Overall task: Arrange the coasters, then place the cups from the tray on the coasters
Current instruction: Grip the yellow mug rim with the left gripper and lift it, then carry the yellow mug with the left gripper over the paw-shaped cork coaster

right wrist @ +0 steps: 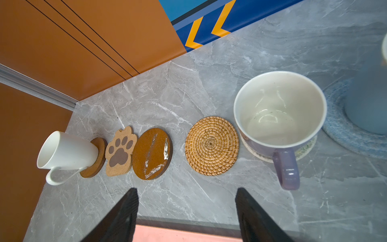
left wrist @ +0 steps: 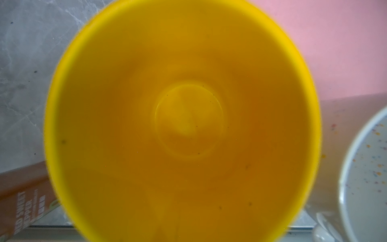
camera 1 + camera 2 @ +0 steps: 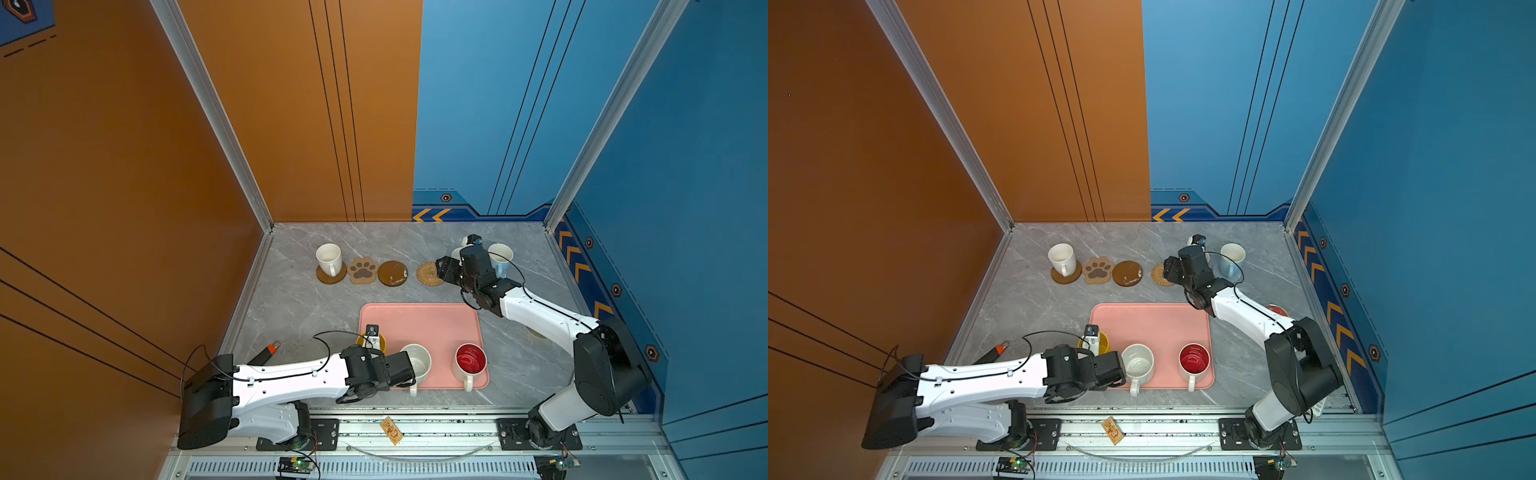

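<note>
Here, beyond the far edge of the pink tray (image 3: pixel 419 320), the coasters lie in a row on the grey marble tabletop (image 3: pixel 291 299).

Past the tray's far left corner, a plain white mug (image 3: pixel 329 257) stands upright on a brown disc coaster (image 3: pixel 324 279), with its handle toward the tray. Just to the right lies the tan paw-shaped coaster (image 3: pixel 363 270), cork-like with darker brown pads and nothing on it. Next comes the second brown disc (image 3: pixel 392 273), also bare, its top scuffed with pale patches.

After a small gap comes the woven rattan coaster (image 3: pixel 427 274), a golden coil that is also bare. Right of it a lavender mug (image 1: pixel 280 117), white inside, sits on the woven cream coaster (image 1: pixel 304 149), whose edge peeks out beneath. Beyond the tray's far right corner, the light blue mug (image 3: pixel 500 255) stands on the pale blue-grey woven round (image 1: pixel 343 136).

Three mugs line the tray's near edge. The yellow mug (image 2: pixel 182 117) is at the near left corner, and I cannot tell whether it rests on the tray or hangs above it. The speckled white mug (image 3: pixel 417 363) is in the middle, and the white mug with a red inside (image 3: pixel 470 359) is near the right corner. These two have their handles pointing to the near rim.

The left gripper (image 3: pixel 376 347) sits over the yellow mug with its fingers hidden. They are pressed close together, but I cannot tell whether they pinch the mug. The right gripper (image 1: pixel 187 190) hovers between the tray's far edge and the rattan coaster, fingers spread with nothing between them.
</note>
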Tool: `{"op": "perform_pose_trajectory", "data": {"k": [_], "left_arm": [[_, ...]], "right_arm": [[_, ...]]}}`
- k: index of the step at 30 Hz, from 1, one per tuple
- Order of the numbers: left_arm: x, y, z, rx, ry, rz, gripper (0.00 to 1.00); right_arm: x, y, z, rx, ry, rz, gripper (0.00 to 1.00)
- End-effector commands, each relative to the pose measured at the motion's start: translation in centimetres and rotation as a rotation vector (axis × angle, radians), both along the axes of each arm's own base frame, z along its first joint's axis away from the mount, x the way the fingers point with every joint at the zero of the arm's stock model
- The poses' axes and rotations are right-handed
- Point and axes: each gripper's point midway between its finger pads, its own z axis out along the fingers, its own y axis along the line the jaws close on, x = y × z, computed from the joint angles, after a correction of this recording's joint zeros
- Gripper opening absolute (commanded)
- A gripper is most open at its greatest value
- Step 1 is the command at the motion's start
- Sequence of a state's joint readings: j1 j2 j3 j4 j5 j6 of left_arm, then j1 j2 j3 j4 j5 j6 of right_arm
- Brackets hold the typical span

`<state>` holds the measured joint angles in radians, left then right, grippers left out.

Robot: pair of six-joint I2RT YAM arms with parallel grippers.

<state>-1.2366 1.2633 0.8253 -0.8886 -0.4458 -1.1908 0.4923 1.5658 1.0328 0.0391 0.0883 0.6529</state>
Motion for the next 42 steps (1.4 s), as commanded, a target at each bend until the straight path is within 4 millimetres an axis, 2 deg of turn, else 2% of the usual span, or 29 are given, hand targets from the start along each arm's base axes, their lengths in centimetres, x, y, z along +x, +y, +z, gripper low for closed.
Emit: {"op": "perform_pose_trajectory", "data": {"k": [1, 13, 22, 30, 31, 32, 37, 42], "left_arm": [[1.7, -0.2, 2.6, -0.018, -0.096, 0.005, 0.00], [3.0, 0.5, 3.8, 0.001, -0.168, 0.008, 0.00], [5.5, 1.5, 6.0, 0.006, -0.226, 0.014, 0.00], [10.7, 0.7, 8.7, -0.014, -0.265, -0.013, 0.00], [11.2, 0.8, 8.4, -0.001, -0.259, -0.018, 0.00], [12.4, 0.2, 9.6, -0.023, -0.281, -0.021, 0.00], [16.6, -0.6, 9.7, -0.041, -0.281, -0.018, 0.00], [20.9, -0.1, 9.0, -0.037, -0.255, 0.021, 0.00]], "right_arm": [[0.4, 0.9, 0.6, 0.029, -0.020, 0.012, 0.72], [0.6, 1.4, 0.8, 0.012, -0.018, 0.024, 0.71], [0.6, 2.0, 0.7, 0.007, -0.017, 0.033, 0.71], [0.5, 1.9, 0.8, 0.005, -0.016, 0.035, 0.71], [0.5, 1.9, 0.9, 0.005, -0.017, 0.035, 0.71], [0.4, 1.8, 1.0, 0.005, -0.019, 0.034, 0.71], [0.2, 1.3, 1.3, -0.002, -0.028, 0.024, 0.71], [0.1, 0.5, 1.7, 0.000, -0.039, 0.015, 0.71]]}}
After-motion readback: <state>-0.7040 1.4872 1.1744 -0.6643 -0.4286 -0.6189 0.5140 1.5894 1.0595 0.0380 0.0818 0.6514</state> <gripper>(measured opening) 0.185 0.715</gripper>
